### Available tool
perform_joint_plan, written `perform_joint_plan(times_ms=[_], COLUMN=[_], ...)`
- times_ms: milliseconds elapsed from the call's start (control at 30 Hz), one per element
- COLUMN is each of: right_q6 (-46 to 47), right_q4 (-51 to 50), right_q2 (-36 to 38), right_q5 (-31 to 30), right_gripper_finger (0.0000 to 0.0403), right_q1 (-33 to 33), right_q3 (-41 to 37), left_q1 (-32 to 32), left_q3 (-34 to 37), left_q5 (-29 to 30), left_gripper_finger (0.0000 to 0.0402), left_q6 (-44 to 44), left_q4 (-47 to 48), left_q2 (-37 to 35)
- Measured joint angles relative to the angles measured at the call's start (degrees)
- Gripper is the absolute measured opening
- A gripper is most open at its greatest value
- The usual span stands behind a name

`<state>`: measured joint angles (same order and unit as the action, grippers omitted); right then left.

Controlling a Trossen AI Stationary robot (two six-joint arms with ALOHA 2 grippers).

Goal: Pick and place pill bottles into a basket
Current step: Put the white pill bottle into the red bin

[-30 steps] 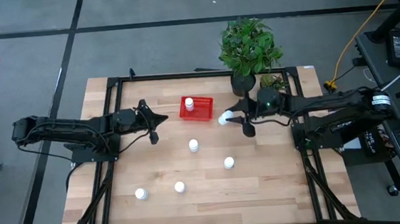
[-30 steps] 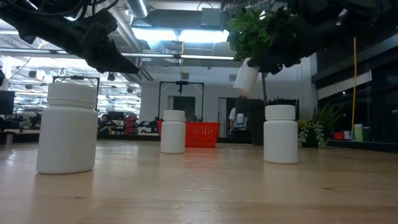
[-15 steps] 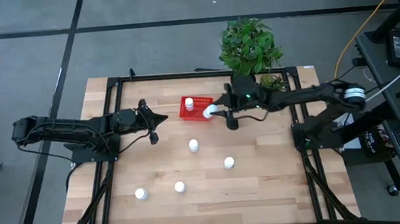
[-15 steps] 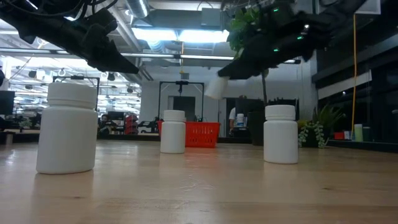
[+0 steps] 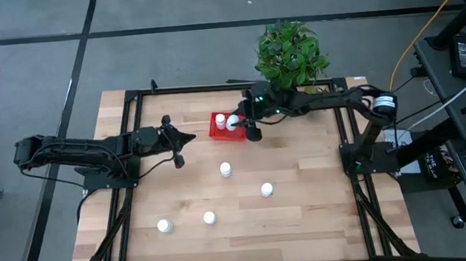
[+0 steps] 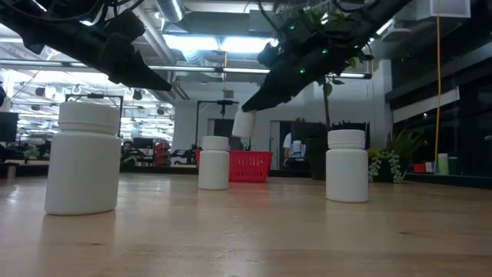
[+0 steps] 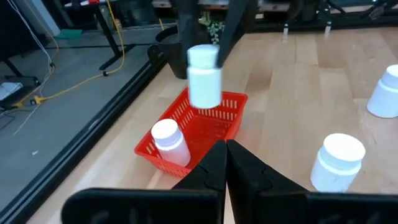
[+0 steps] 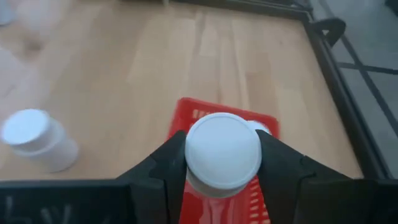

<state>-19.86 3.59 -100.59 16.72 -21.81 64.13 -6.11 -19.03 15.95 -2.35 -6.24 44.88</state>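
Observation:
The red basket (image 5: pixel 224 127) stands at the far middle of the table with one white pill bottle (image 7: pixel 169 142) upright in it. My right gripper (image 5: pixel 237 123) is shut on a second pill bottle (image 7: pixel 204 79), which hangs just above the basket (image 7: pixel 205 127). Three more bottles (image 5: pixel 225 170) (image 5: pixel 266 189) (image 5: pixel 209 218) and another one (image 5: pixel 164 226) stand upright on the wood. My left gripper (image 5: pixel 181 144) is shut and empty, left of the basket, above the table. My right gripper pinches the bottle's cap end (image 7: pixel 203 57) between its two fingers (image 8: pixel 163 163), one on each side. The fingers slant down from the table's right. The bottle hangs below them, nearly upright, cap up, clear of the basket (image 6: pixel 250 165).
A potted plant (image 5: pixel 290 55) stands at the far edge, right of the basket. Black frame rails (image 5: pixel 129 139) run along the table's left and right sides. The four standing bottles are scattered over the middle and near part of the table.
My right gripper has carried the bottle toward the table's left, from beside the plant pot to above the red basket, and a little lower. The bottle has turned from tilted to nearly upright. My left gripper has kept still.

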Motion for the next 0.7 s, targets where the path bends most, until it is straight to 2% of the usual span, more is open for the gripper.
perform_joint_plan(times_ms=[233,700], right_q6=[0.31,0.46], right_q4=[-0.43,-1.68], right_q2=[-2.72,-4.69], right_q5=[-0.14,-0.13], right_gripper_finger=[0.0152,0.0152], right_q1=[-2.62,-2.36], right_q3=[1.72,1.72], left_q1=[0.00,0.00], left_q3=[0.00,0.00], left_q5=[-0.01,0.03], left_gripper_finger=[0.0007,0.0007], left_q6=[2.50,2.23], left_q4=[0.02,0.02], left_q2=[0.00,0.00])
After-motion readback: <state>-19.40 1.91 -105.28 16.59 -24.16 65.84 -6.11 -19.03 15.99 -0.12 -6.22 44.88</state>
